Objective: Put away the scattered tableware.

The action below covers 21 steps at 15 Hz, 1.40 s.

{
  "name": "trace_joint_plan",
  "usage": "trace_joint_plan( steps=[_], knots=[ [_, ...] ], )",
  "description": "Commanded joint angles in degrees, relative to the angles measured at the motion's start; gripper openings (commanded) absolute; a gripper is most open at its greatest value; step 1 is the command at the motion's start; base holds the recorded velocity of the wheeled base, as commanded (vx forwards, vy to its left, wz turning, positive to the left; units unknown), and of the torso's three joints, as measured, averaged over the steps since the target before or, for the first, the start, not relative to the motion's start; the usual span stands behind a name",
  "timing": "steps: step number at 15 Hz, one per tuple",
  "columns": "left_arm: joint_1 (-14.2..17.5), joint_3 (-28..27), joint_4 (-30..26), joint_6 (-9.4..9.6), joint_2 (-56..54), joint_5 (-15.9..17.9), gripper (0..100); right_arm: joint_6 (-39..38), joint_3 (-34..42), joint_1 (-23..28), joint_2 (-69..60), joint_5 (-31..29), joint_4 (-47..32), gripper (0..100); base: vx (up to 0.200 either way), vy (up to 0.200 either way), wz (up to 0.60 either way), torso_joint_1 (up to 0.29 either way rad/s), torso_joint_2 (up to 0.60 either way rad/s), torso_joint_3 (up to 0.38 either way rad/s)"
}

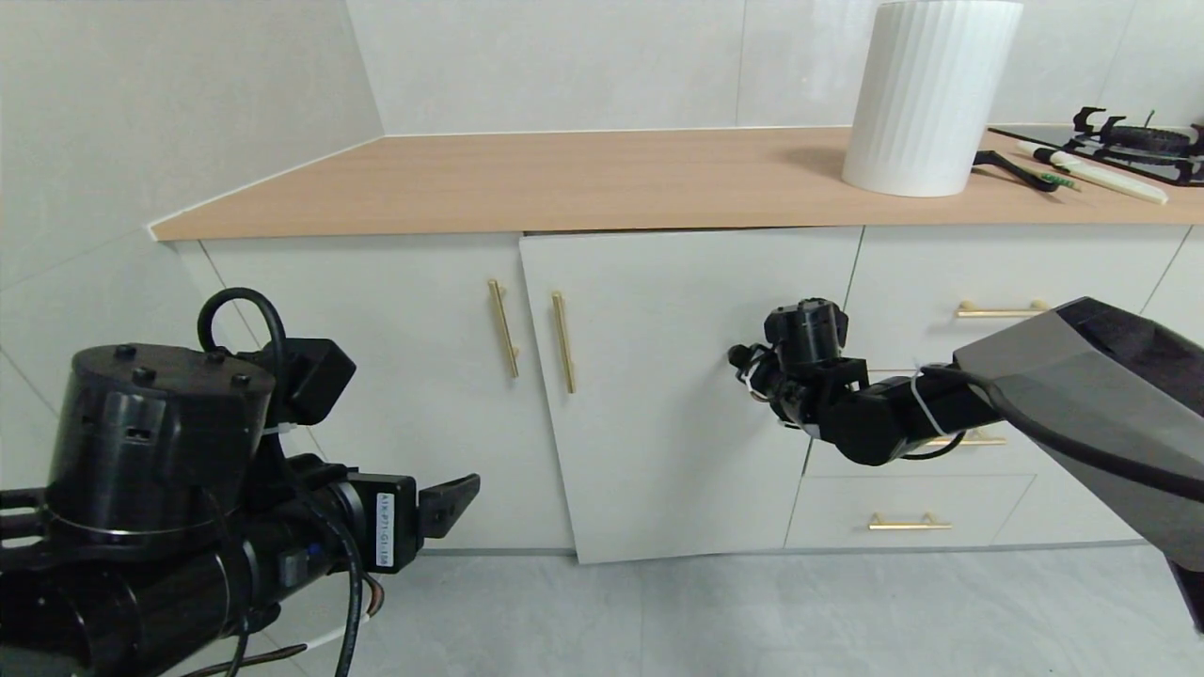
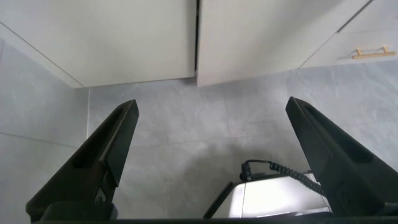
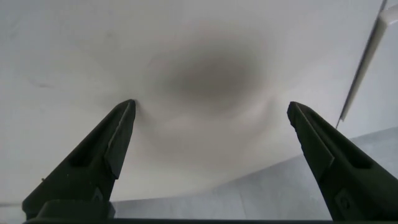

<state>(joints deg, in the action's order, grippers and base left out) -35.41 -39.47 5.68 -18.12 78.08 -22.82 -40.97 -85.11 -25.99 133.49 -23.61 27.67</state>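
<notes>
**Both pincers empty at the cabinet, tableware on the table**

My right pincer [image 3: 211, 146] is spread wide with nothing between its fingers [image 3: 106, 155]. It points straight at the face of the cabinet door [image 1: 687, 395], with its tips close against the pale panel. I cannot tell whether they touch it. That door stands slightly ajar, with its lower edge swung out past the neighbouring door [image 1: 376, 395], and what lies inside is hidden. Each door has a brass handle [image 1: 563, 341] near the gap between them.

My left pincer [image 2: 211, 155] is low and off to the left. It is also wide open and empty, and it hangs over the grey floor [image 2: 186, 118] in front of the cabinets.

The scattered tableware [image 1: 1072, 173] lies on the wooden table [image 1: 564, 179] at its far right end. It is a black-handled piece, a long cream one and something small and green between them. They sit just beside the stove burner [image 1: 1138, 141].

A tall white ribbed container [image 1: 926, 94] stands upright next to them, touching none that I can make out. Its inside is out of my sight. Drawers [image 1: 997, 282] with brass pulls sit below that end of the table.
</notes>
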Motion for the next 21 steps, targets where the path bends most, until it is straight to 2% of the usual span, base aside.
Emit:
trace_joint_plan(
  steps=[1,8,11,14,17,18,19,20,21],
  knots=[
    [-0.01,0.01,0.03,0.01,0.14,-0.03,100,0.10,-0.84,0.50,1.07,-0.64,0.01,100,0.000,0.000,0.00,0.000,0.00,0.000],
    [-0.01,0.01,0.03,0.01,0.14,-0.03,100,0.10,-3.48,2.26,2.48,-3.28,-0.25,100,0.000,0.000,0.00,0.000,0.00,0.000],
    [-0.01,0.10,0.03,-0.08,-0.21,0.06,100,0.10,2.67,0.50,-4.29,-1.08,-0.25,100,0.000,0.000,0.00,0.000,0.00,0.000],
    [0.08,1.24,-0.06,0.19,-3.81,-0.03,100,2.56,13.13,-0.82,-20.28,0.06,-0.16,100,0.000,0.000,0.00,0.000,0.00,0.000],
    [0.26,7.48,-0.50,2.38,-15.24,-1.70,100,10.91,29.83,-0.82,-46.83,0.15,0.19,100,0.000,0.000,0.00,0.000,0.00,0.000],
    [0.35,10.21,-1.02,4.14,-21.22,-2.67,100,12.76,32.38,-0.73,-50.87,0.06,0.19,100,0.000,0.000,0.00,0.000,0.00,0.000],
    [0.61,11.44,-1.29,4.93,-24.47,-2.84,100,16.98,38.71,-0.73,-59.13,-0.21,0.19,100,0.000,0.000,0.00,0.000,0.00,0.000],
    [2.89,14.60,-3.75,7.39,-34.31,-2.93,100,23.57,47.41,-0.73,-71.70,-0.21,0.19,100,0.000,0.000,0.00,0.000,0.00,0.000],
    [5.18,15.65,-7.35,9.77,-41.25,-2.93,100,27.79,52.33,0.15,-80.66,-0.12,-0.43,100,0.000,0.000,0.00,0.000,0.00,0.000]
  ],
)
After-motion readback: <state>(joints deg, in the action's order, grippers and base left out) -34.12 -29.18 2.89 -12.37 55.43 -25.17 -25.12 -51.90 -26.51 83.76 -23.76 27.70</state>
